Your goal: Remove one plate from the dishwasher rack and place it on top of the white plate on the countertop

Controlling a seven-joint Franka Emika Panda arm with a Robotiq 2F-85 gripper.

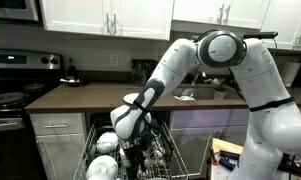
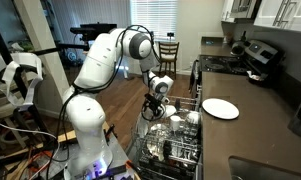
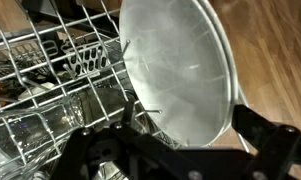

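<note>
Wrist view: plate (image 3: 180, 70) rim stands between gripper's (image 3: 170, 132) spread jaws.

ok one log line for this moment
gripper: open, fingers flanking plate | plate: standing in dishwasher rack | white plate: on countertop, bare

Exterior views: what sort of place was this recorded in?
Most likely a home kitchen: white cabinets hang above a dark countertop, a stove stands at its end, and a pulled-out dishwasher rack holds dishes.
</note>
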